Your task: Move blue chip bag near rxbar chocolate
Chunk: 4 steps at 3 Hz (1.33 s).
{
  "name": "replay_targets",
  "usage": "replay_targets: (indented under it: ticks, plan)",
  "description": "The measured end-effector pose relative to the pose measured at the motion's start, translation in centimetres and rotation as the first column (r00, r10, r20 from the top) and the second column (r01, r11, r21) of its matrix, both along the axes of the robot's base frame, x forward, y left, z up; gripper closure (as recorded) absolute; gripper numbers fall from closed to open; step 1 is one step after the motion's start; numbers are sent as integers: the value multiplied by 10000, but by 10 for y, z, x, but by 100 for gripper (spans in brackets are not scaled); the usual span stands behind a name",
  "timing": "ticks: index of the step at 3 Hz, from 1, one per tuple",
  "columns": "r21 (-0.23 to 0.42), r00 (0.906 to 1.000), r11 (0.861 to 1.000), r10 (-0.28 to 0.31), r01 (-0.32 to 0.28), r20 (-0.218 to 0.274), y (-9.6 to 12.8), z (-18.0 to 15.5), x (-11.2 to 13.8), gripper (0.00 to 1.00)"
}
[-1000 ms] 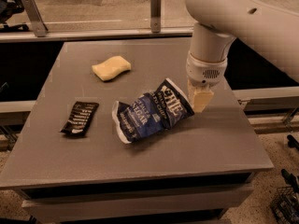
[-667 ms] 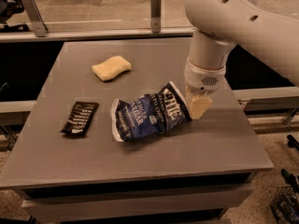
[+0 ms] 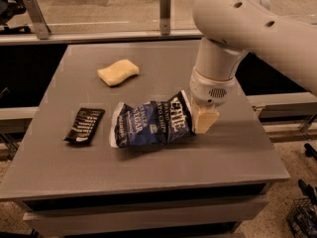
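Observation:
The blue chip bag (image 3: 148,125) lies crumpled on the grey table (image 3: 163,167), near its middle, with the white lettering facing up. My gripper (image 3: 201,121) points down at the bag's right end and is shut on that raised edge. The cream fingers (image 3: 205,120) sit against the bag's white seal. The rxbar chocolate (image 3: 84,126), a small dark bar with white text, lies flat to the left of the bag, a short gap apart from it.
A pale yellow sponge (image 3: 118,72) lies toward the table's back left. A metal rail with posts (image 3: 165,6) runs behind the table. My large white arm (image 3: 247,24) hangs over the table's right side.
My gripper has moved left and toward the table's front, dragging the chip bag with it. The bag is now closer to the rxbar. The sponge and bar have not moved.

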State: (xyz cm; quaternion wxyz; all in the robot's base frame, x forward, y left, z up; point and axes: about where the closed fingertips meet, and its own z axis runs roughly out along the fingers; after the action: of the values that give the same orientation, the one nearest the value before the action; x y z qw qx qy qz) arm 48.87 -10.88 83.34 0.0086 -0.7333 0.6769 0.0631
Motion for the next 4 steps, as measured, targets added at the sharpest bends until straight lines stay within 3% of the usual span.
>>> replay_targets:
  ticks: [2, 3, 4]
  plan:
    - [250, 9994, 9991, 333, -334, 48, 25, 5, -15, 100]
    - [319, 9976, 9971, 694, -691, -86, 55, 0, -29, 100]
    - [273, 9973, 9969, 734, -734, -5, 58, 3, -31, 100]
